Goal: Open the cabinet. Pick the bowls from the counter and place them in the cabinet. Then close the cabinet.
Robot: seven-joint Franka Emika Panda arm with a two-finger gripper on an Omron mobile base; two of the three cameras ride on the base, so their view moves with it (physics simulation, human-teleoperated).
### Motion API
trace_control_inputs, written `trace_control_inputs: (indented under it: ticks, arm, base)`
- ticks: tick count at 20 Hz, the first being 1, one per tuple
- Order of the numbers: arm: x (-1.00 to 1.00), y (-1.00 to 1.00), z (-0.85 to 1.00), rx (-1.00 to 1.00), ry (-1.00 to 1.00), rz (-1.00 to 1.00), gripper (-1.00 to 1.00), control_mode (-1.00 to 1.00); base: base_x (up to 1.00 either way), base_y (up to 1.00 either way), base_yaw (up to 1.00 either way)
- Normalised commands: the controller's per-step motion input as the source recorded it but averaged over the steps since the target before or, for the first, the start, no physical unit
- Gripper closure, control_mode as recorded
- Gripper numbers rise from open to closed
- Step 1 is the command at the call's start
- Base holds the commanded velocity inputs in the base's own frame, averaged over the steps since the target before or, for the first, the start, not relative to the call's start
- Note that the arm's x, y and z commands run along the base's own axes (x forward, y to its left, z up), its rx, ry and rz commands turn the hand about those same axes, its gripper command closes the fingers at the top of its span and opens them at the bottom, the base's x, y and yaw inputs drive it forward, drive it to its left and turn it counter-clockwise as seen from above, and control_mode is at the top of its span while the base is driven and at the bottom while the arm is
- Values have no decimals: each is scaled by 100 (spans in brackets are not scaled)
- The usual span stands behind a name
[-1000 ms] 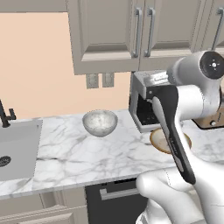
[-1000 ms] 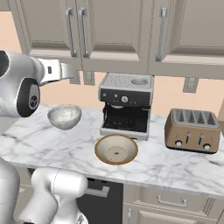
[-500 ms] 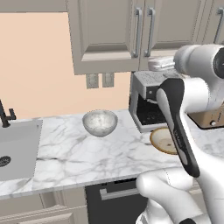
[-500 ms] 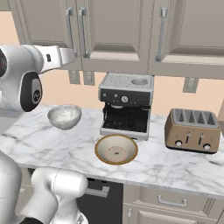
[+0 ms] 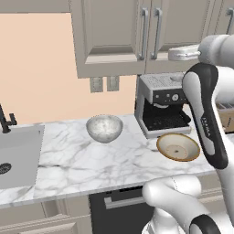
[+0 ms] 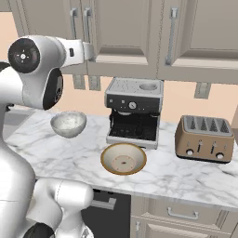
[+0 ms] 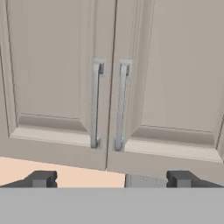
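Observation:
The cabinet (image 5: 109, 32) (image 6: 122, 28) hangs above the counter (image 5: 91, 164) (image 6: 186, 174) with both doors shut. In the hand view its two silver bar handles, the left one (image 7: 95, 105) and the right one (image 7: 121, 105), stand side by side straight ahead. My gripper (image 7: 111, 179) is open and empty, level with the doors' lower edge and a short way in front of them. The white hand (image 5: 177, 54) (image 6: 86, 50) reaches toward those doors. The grey-white marbled bowl (image 5: 104, 128) (image 6: 68, 123) and the tan bowl (image 5: 178, 147) (image 6: 123, 158) sit on the counter.
A steel espresso machine (image 5: 162, 105) (image 6: 135, 111) stands under the cabinet, right behind the tan bowl. A bronze toaster (image 6: 203, 138) sits further right. A sink (image 5: 16, 151) with a black faucet (image 5: 4, 119) is at the counter's left end. A narrower wall cabinet (image 6: 204, 37) hangs on the right.
The hand has risen from the espresso machine's height up to the bottom of the cabinet doors. The gripper stayed open. Neither bowl has moved.

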Motion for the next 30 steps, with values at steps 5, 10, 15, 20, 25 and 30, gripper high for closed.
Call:
trace_control_inputs:
  ticks: [5,10,15,20,25,30]
  arm:
    - [20,-1,5,0,2,0,-100,-100]
    - [15,0,0,0,0,-1,-100,-100]
    - [31,0,0,0,0,-1,-100,-100]
    - [47,0,-6,0,0,0,-100,-100]
    - [48,0,-12,0,0,0,-100,-100]
    - [49,0,-12,0,0,0,-100,-100]
  base:
    - [0,0,0]
    - [0,0,0]
    - [0,0,0]
    - [0,0,0]
    - [0,0,0]
    - [0,0,0]
